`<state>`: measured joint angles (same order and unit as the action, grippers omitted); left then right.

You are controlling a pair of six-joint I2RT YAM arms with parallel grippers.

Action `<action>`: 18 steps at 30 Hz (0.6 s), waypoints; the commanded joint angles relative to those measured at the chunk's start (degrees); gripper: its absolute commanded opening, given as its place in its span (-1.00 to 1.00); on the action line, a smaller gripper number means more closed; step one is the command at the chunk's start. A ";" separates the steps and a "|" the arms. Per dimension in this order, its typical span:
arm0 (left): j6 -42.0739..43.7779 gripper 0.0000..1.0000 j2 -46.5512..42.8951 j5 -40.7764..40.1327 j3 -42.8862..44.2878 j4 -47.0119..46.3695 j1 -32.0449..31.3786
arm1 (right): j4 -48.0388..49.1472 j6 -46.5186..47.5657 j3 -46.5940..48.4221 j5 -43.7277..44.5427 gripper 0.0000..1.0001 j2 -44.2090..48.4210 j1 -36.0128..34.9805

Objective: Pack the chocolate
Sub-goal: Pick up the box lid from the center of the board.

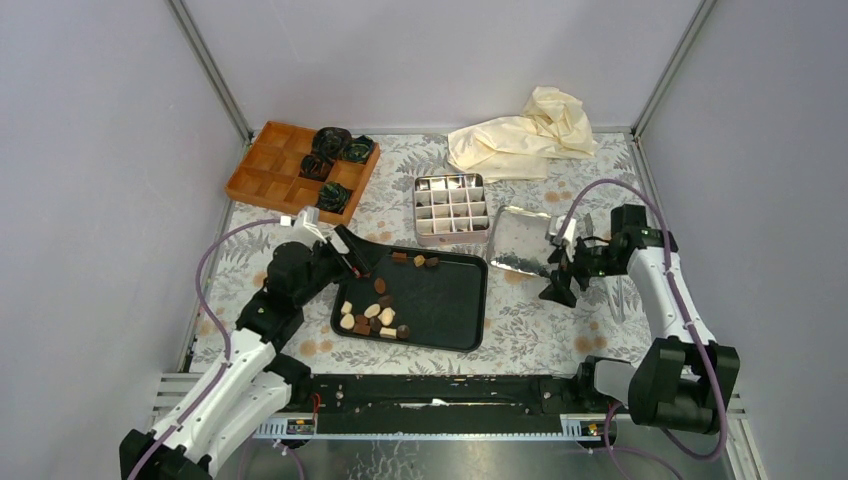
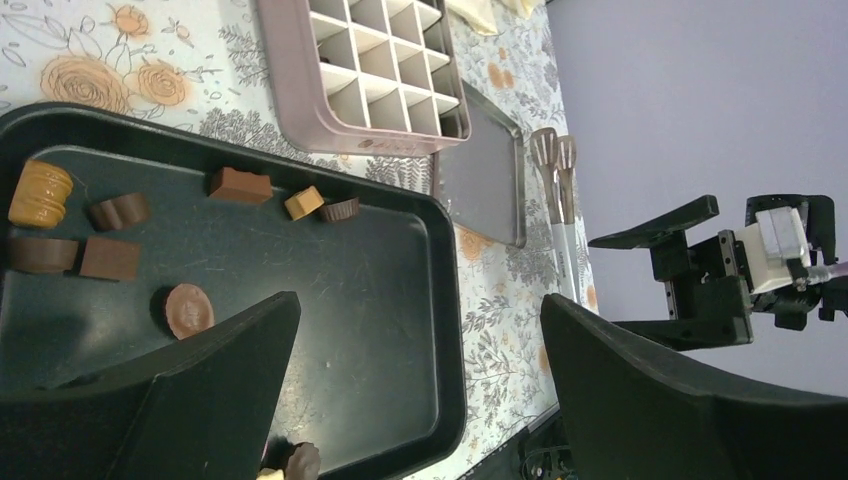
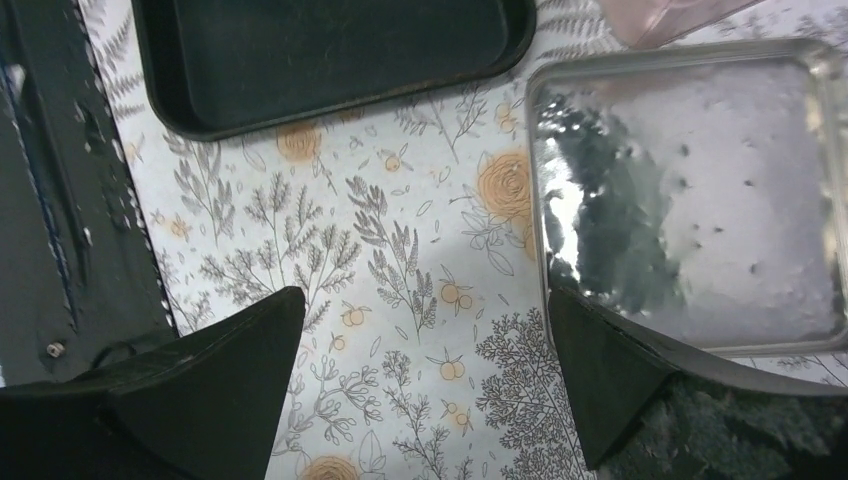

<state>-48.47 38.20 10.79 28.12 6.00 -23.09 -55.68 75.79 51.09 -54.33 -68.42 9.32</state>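
Note:
Several small chocolate pieces (image 1: 372, 318), dark brown, light brown and cream, lie in a black tray (image 1: 455, 310); a few more sit near its far edge (image 1: 415, 260). They also show in the left wrist view (image 2: 240, 185). A pink divided box (image 1: 452, 208) stands behind the tray, and its cells look empty. My left gripper (image 1: 352, 255) is open and empty over the tray's far left corner; in its own view (image 2: 418, 305) it hovers above the tray floor. My right gripper (image 1: 560, 272) is open and empty above the tablecloth (image 3: 425, 300), near the silver lid's front right corner.
An orange divided tray (image 1: 285, 170) at the back left holds black-green paper cups (image 1: 335, 145). A crumpled beige cloth (image 1: 525, 135) lies at the back right. The silver lid (image 1: 520, 240) lies right of the box, with tongs (image 2: 555, 200) beside it. Grey walls enclose the table.

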 commanded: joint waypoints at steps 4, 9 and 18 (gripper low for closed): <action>-2.03 0.97 6.56 1.39 -0.69 -11.06 0.33 | 14.87 -4.52 -3.01 11.09 0.99 -2.49 -7.50; -3.21 0.97 10.52 3.28 1.34 -9.54 0.33 | 23.10 -9.55 -2.69 21.52 0.77 -8.57 -14.14; -6.40 0.97 5.76 0.67 -1.14 -6.76 0.37 | 29.71 -16.08 -1.33 30.39 -0.12 -17.58 -22.27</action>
<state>-52.80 47.16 12.60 27.51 0.51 -23.09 -30.04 63.66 48.01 -29.19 -83.88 -11.11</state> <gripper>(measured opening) 0.986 0.498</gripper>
